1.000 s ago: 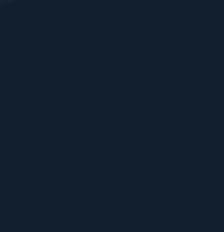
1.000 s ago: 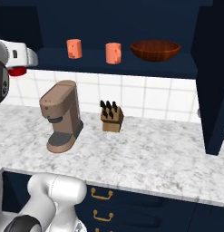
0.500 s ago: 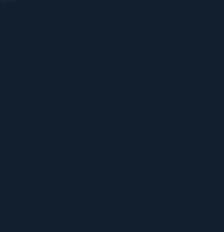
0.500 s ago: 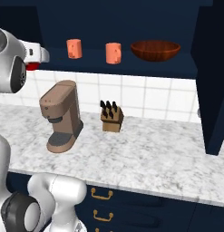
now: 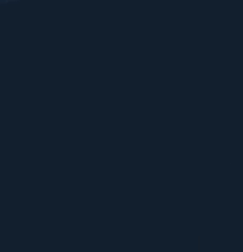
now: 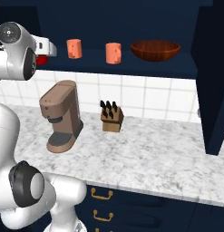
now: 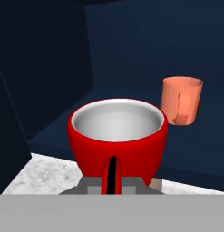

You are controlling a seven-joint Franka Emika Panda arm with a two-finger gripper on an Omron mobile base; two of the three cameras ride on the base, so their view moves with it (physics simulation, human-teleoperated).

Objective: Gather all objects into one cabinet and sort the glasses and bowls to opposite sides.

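Note:
My gripper (image 6: 46,49) is shut on a red cup (image 7: 118,140) with a white inside, held upright at the left end of the open navy cabinet's shelf (image 6: 131,68). In the right base view only a bit of the red cup (image 6: 41,59) peeks out below the hand. Two salmon glasses (image 6: 74,48) (image 6: 113,52) stand on the shelf to the gripper's right, and a brown wooden bowl (image 6: 155,49) sits further right. In the hand view, one salmon glass (image 7: 181,99) stands beyond the held cup, to its right, apart from it. My fingertips show on either side of the cup's handle.
The open cabinet door (image 6: 215,90) hangs at the right. Under the shelf, a brown coffee machine (image 6: 61,118) and a knife block (image 6: 111,117) stand on the marble counter (image 6: 154,154). Navy drawers with brass pulls (image 6: 102,195) are beneath it.
The hand with the red cup has moved to the right, closer to the left salmon glass on the shelf. The things on the shelf and counter have not moved.

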